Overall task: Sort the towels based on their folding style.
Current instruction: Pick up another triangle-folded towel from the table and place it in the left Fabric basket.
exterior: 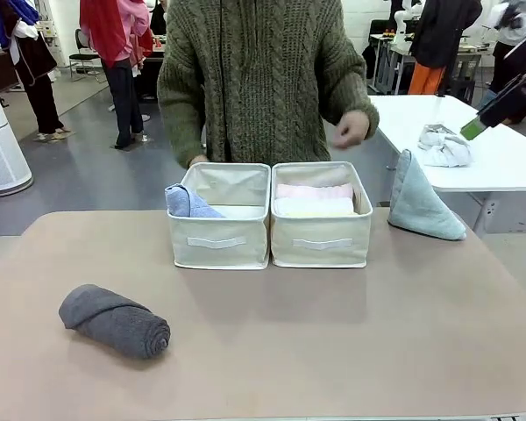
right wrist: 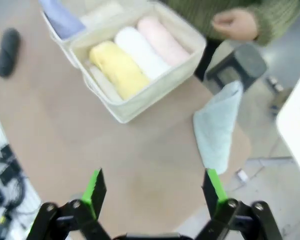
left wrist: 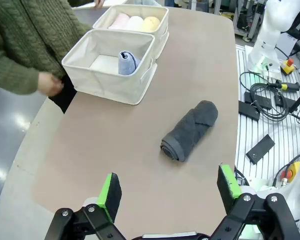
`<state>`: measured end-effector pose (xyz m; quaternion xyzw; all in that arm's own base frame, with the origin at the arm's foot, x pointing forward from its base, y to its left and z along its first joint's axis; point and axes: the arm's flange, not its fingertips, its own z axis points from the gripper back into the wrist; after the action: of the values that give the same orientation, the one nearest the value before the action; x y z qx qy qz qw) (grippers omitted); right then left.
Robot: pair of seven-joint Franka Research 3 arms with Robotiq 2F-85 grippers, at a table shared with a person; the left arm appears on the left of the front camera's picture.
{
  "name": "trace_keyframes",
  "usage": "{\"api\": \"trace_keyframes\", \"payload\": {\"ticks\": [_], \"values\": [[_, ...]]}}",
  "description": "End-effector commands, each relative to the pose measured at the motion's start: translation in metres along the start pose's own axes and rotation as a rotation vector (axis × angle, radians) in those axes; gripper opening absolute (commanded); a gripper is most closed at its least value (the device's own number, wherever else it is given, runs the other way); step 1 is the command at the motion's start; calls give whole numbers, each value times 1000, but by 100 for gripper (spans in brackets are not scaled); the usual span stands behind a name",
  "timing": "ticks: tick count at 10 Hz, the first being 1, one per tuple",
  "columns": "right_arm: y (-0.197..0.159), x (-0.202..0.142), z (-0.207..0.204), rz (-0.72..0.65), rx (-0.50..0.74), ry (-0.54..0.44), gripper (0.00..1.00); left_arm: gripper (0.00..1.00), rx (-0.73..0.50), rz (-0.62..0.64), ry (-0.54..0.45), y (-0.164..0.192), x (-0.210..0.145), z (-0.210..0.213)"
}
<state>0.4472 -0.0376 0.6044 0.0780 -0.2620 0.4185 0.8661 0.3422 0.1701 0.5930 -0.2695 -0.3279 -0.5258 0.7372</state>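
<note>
A dark grey rolled towel (exterior: pixel 114 321) (left wrist: pixel 189 131) lies on the table's front left, ahead of my open left gripper (left wrist: pixel 170 192). The left bin (exterior: pixel 217 244) holds a light blue rolled towel (exterior: pixel 186 202) (left wrist: pixel 126 62). Pink (right wrist: pixel 162 40), white (right wrist: pixel 140 52) and yellow (right wrist: pixel 117 67) rolls lie side by side in the right bin (exterior: pixel 323 244). A pale grey-green cone towel (exterior: pixel 416 206) (right wrist: pixel 217 125) stands on the table right of the bins. My right gripper (right wrist: pixel 154 187) hangs open high above it, its green pad (exterior: pixel 473 129) showing at the far right.
A person in a green knitted sweater stands behind the bins, one hand (exterior: pixel 351 130) raised near the right bin. A white table (exterior: pixel 508 162) at the back right carries a grey-white cloth bundle (exterior: pixel 444 145). Cables and devices (left wrist: pixel 265 95) lie beside the table.
</note>
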Motion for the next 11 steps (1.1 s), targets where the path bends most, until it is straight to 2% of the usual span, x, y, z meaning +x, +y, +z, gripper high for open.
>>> {"api": "trace_keyframes", "payload": {"ticks": [1, 6, 7, 8, 10, 11], "values": [[13, -6, 19, -33, -6, -75, 100, 100, 22, -21, -25, -1, -1, -3], [5, -4, 26, -12, -15, -58, 100, 100, 22, -21, -25, -1, -1, -3], [-1, 8, 22, 96, 15, -33, 100, 100, 22, -21, -25, -1, -1, -3], [-17, 26, 11, 159, -24, -17, 100, 100, 22, -21, -25, -1, -1, -3], [-51, 50, -28, 260, 48, 145, 100, 100, 22, -21, -25, -1, -1, -3], [-72, 61, -49, 286, 33, 241, 100, 100, 22, -21, -25, -1, -1, -3]]}}
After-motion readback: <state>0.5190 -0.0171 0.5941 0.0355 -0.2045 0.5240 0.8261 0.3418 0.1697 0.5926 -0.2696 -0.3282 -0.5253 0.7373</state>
